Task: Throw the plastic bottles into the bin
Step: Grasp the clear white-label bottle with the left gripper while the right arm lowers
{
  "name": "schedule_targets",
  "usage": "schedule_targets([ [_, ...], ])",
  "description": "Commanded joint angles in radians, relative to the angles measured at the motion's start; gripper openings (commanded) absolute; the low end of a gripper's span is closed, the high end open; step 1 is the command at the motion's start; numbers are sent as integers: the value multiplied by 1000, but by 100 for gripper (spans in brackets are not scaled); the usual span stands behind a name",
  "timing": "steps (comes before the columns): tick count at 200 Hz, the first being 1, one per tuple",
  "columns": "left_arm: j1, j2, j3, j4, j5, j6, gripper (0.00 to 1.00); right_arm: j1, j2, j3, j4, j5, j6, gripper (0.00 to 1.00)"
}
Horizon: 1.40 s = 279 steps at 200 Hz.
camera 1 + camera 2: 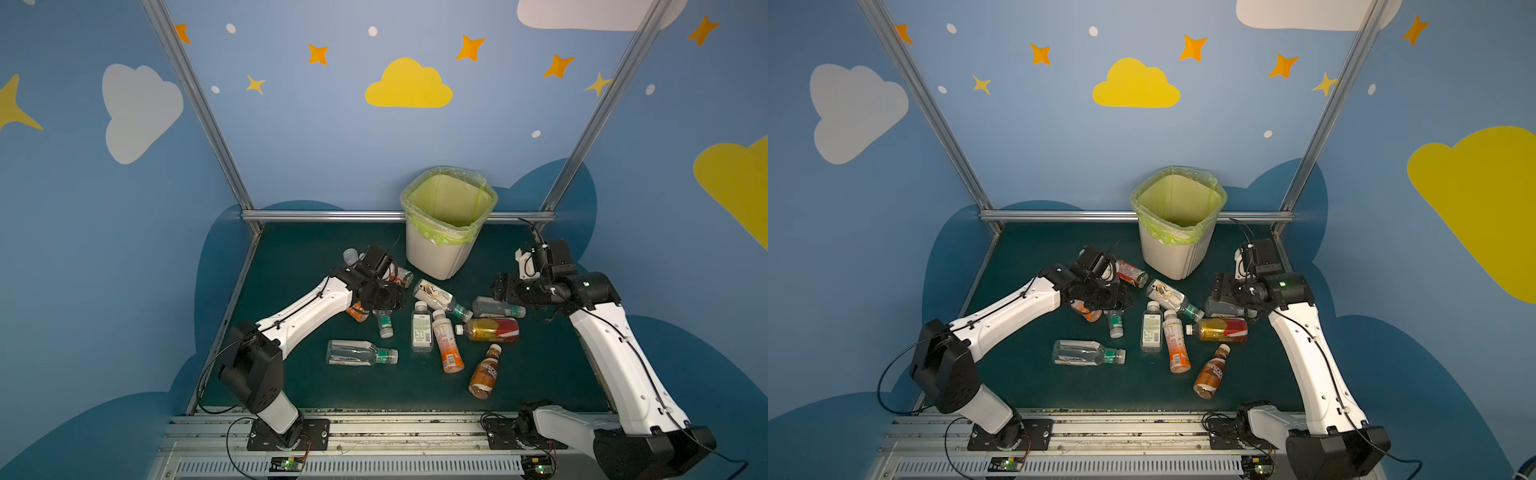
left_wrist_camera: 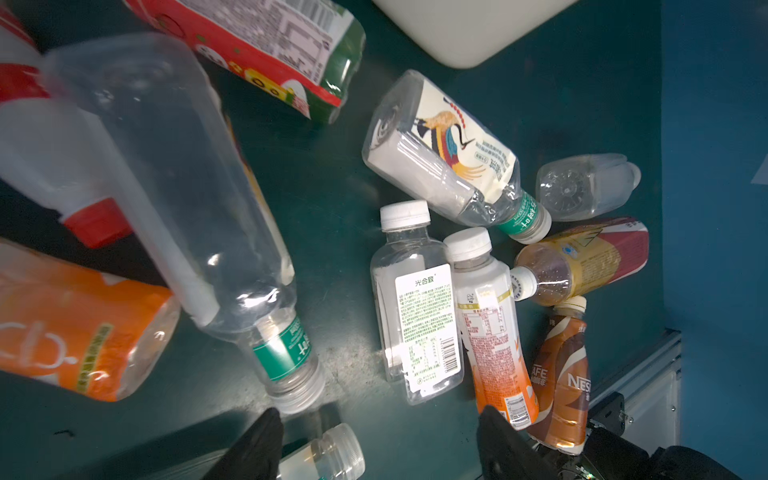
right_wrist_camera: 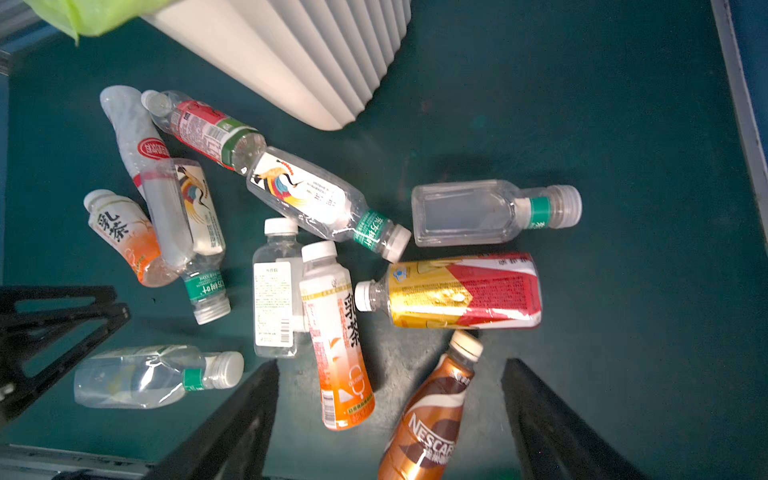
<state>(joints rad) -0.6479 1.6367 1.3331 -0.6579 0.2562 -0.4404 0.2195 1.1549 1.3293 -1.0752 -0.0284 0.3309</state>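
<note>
Bottles (image 1: 422, 328), clear or milky with orange, red or brown labels, lie beside a green-lined white bin (image 1: 436, 257); left gripper (image 2: 380, 411) and right gripper (image 3: 392, 362) jaws stand apart.

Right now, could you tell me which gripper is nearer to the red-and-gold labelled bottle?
Right. The right gripper hovers close by, just beyond the red-and-gold labelled bottle, near the clear bottle. The left gripper is much farther, off to its left in both top views.

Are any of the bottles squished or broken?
No, none that I can see. The clear bottle with a green neck band, lying alone left of the pile in both top views, looks whole, its walls straight. The other bottles lie tipped over in a jumble but seem whole.
</note>
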Motion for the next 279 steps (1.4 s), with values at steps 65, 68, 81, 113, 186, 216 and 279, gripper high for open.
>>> schedule_targets([
  [65,-167,93,38,-49,-87,-120,74,-27,-45,-119,14,-62,-54,85],
  [68,-172,94,38,-48,-86,-123,74,-29,-44,-122,15,-67,-56,85],
  [81,-197,98,43,-45,-80,-139,74,-31,-44,-135,20,-88,-58,85],
  [113,-239,132,54,-48,-109,-168,74,-32,-46,-166,43,-125,-57,85],
  [186,-237,332,221,-132,-183,-85,81,-33,-59,-160,39,-159,-57,86],
  [216,-237,373,246,-132,-182,-79,81,-33,-73,-157,35,-165,-47,86],
  [279,-236,422,271,-134,-190,-75,83,-33,-91,-169,38,-168,-47,86],
])
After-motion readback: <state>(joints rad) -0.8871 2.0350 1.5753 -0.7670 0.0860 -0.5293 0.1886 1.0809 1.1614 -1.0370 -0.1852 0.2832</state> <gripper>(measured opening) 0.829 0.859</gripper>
